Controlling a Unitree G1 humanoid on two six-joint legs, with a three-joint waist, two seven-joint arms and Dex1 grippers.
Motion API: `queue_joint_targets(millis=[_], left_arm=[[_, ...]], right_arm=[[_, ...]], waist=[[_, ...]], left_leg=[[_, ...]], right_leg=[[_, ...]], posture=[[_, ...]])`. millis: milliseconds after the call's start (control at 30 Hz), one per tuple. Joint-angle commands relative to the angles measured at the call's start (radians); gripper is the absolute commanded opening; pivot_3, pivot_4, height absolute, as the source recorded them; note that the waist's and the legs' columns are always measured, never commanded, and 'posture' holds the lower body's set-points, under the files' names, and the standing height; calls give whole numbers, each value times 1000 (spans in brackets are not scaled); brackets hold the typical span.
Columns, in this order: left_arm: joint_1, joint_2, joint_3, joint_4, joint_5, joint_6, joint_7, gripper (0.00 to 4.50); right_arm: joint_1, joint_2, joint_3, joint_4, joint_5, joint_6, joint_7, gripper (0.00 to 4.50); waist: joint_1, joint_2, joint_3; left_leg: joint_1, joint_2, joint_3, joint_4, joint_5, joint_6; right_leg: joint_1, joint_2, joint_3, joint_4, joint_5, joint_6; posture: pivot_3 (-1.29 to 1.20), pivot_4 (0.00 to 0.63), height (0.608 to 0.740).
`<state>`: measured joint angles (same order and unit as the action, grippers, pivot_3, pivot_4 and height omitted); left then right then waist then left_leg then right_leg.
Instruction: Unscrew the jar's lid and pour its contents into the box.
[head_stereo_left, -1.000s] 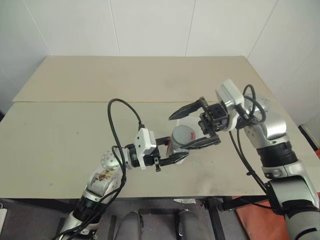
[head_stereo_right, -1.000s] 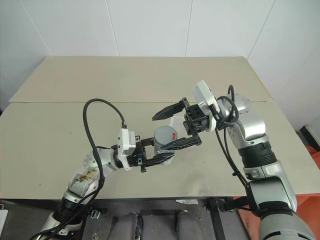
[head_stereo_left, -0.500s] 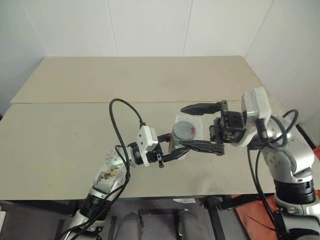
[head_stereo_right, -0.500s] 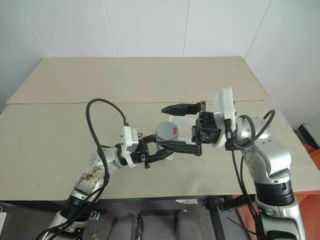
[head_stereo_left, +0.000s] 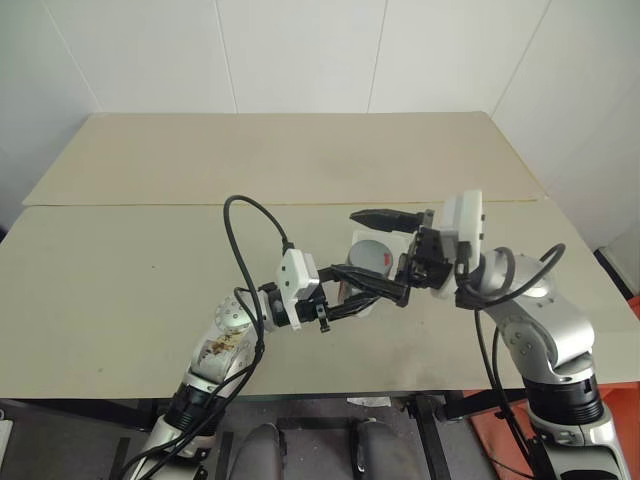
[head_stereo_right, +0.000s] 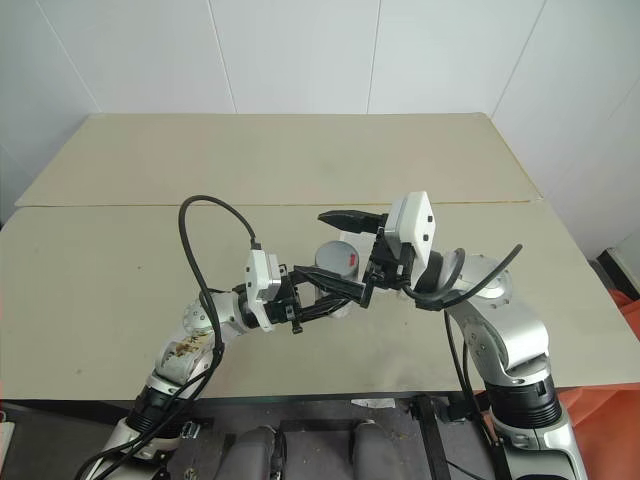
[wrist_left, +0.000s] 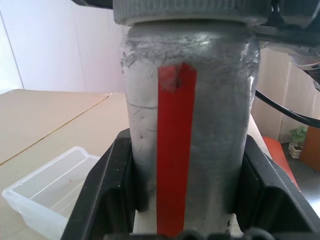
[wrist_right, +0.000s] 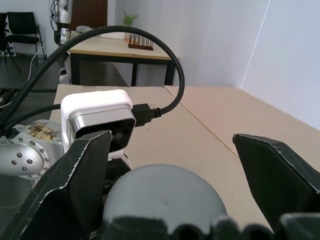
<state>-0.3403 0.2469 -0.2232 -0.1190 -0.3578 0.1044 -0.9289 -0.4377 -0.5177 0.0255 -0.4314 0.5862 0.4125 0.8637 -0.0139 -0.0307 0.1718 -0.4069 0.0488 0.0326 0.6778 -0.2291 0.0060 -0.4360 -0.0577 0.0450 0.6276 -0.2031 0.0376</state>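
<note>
My left gripper (head_stereo_left: 352, 298) is shut on the silvery jar (wrist_left: 215, 125), which has a red stripe down its side and is held upright above the table. The grey lid (head_stereo_left: 372, 254) with its red mark sits on top of the jar and also appears in the right wrist view (wrist_right: 165, 192). My right gripper (wrist_right: 172, 145) is open, one finger on each side of the lid with gaps between. The clear plastic box (wrist_left: 45, 195) lies on the table just behind the jar. The contents are hidden inside the jar.
The beige table (head_stereo_left: 120, 290) is made of two panels with a seam across it, and white walls stand behind. A black cable (head_stereo_left: 250, 225) loops up from my left wrist. The table's front edge runs just below both arms.
My right arm has dropped its elbow and swung the gripper round to lie level, still straddling the lid. The left gripper keeps the jar in the same place.
</note>
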Motion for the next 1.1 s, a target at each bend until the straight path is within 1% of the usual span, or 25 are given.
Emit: queue_joint_targets(millis=[33, 467, 733, 800, 900, 967, 1100], left_arm=[[-4, -4, 19, -28, -21, -23, 0, 2098], [4, 4, 65, -14, -25, -36, -1, 2098], [4, 4, 71, 4, -20, -50, -6, 2098], [1, 0, 70, 12, -17, -55, -5, 2098], [-1, -5, 65, 21, -11, -63, -2, 2098], [-2, -8, 63, 22, -10, -63, 0, 2098], [-4, -9, 52, 22, -3, -64, -6, 2098]], right_arm=[[3, -6, -39, -15, 7, -26, -6, 4500], [67, -100, -147, 3, 38, -42, 58, 4500], [105, -146, -205, 0, 51, -44, 77, 4500], [114, -159, -216, -13, 68, -33, 92, 4500], [126, -184, -228, -57, 142, -3, 140, 4500], [128, -187, -218, -88, 177, -3, 160, 4500], [62, -120, -136, -86, 162, -4, 110, 4500]], waist=[[0, 0, 0], [0, 0, 0], [0, 0, 0], [0, 0, 0], [1, 0, 0], [0, 0, 0], [-5, 0, 0]], left_leg=[[0, 0, 0, 0, 0, 0], [0, 0, 0, 0, 0, 0], [0, 0, 0, 0, 0, 0], [0, 0, 0, 0, 0, 0], [0, 0, 0, 0, 0, 0], [0, 0, 0, 0, 0, 0], [1, 0, 0, 0, 0, 0]], right_leg=[[0, 0, 0, 0, 0, 0], [0, 0, 0, 0, 0, 0], [0, 0, 0, 0, 0, 0], [0, 0, 0, 0, 0, 0], [0, 0, 0, 0, 0, 0], [0, 0, 0, 0, 0, 0], [0, 0, 0, 0, 0, 0]], posture=[[0, 150, 740], [0, 150, 740], [0, 150, 740], [0, 150, 740], [0, 150, 740], [0, 150, 740], [0, 150, 740]])
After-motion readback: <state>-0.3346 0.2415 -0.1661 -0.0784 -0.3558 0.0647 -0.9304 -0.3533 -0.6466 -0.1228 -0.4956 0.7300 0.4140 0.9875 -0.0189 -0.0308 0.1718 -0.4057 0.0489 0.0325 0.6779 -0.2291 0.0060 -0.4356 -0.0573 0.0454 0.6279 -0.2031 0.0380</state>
